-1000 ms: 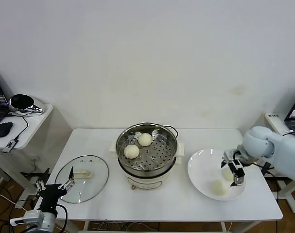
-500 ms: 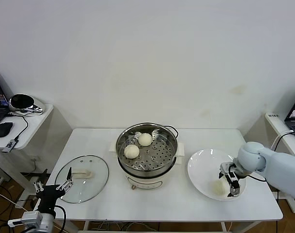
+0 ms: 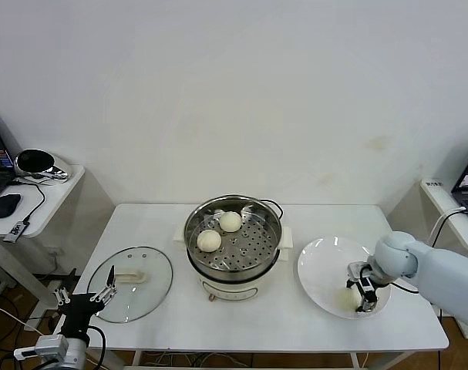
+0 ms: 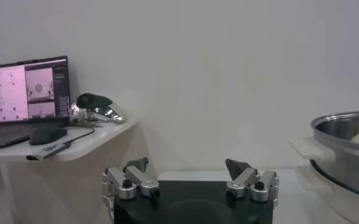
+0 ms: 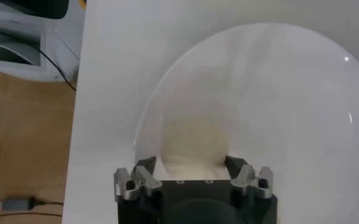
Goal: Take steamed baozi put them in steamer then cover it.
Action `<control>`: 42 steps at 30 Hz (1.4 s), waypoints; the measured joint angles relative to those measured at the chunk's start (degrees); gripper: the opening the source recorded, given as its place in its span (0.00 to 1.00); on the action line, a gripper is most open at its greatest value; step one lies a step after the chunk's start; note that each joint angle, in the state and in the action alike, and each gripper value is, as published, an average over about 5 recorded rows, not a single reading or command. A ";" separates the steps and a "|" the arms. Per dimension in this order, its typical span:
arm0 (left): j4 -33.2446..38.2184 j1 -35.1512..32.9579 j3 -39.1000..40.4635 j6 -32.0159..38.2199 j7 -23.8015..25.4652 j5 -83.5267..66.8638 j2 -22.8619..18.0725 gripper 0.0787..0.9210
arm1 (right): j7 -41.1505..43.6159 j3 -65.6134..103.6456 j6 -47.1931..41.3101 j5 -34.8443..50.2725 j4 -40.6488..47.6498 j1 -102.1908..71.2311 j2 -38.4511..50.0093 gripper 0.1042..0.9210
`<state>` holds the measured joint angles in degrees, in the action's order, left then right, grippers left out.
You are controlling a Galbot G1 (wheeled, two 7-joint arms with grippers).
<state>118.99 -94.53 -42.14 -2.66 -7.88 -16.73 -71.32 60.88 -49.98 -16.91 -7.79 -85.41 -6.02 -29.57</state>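
The right gripper [image 3: 360,294] was closing around a bun [image 5: 192,148] on the plate [image 3: 320,270], where gentle squeezing looked wise; the left gripper [image 4: 190,175] hung open.

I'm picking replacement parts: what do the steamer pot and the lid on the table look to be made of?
The steamer: seemingly polished stainless steel, shiny and mirror-like, with a perforated tray. The cover: apparently clear glass, since the table shows through, with a metal-looking rim and a cream, possibly plastic, handle.

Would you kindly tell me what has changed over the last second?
The right gripper dropped onto the white plate and is closing around a baozi. Unchanged: two baozi in the steamer, the cover on the table, and the left gripper open beside it.
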 measured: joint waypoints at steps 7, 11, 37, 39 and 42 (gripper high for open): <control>0.37 -0.06 -0.11 0.01 -0.01 -0.06 0.19 0.88 | 1.21 -0.08 0.54 0.85 -0.42 2.07 0.67 0.60; 0.50 -0.04 -0.25 0.01 -0.01 -0.19 0.39 0.88 | 2.69 -0.30 1.01 2.13 -0.29 5.71 1.15 0.59; 0.43 0.11 -0.81 0.20 -0.09 -0.44 0.49 0.88 | 4.16 -14.63 9.57 18.16 3.54 40.98 -20.27 0.60; 0.52 -0.09 -1.05 0.31 -0.11 -0.50 0.44 0.88 | 3.65 -15.97 11.02 19.02 3.77 41.67 -23.17 0.60; 0.74 -0.32 -1.45 0.40 -0.16 -0.69 0.33 0.88 | 3.01 -18.02 13.83 19.63 4.41 42.23 -27.30 0.60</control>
<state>119.73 -94.86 -43.59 -2.26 -8.04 -17.42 -70.99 63.89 -68.01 -3.08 11.85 -80.99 36.21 -56.86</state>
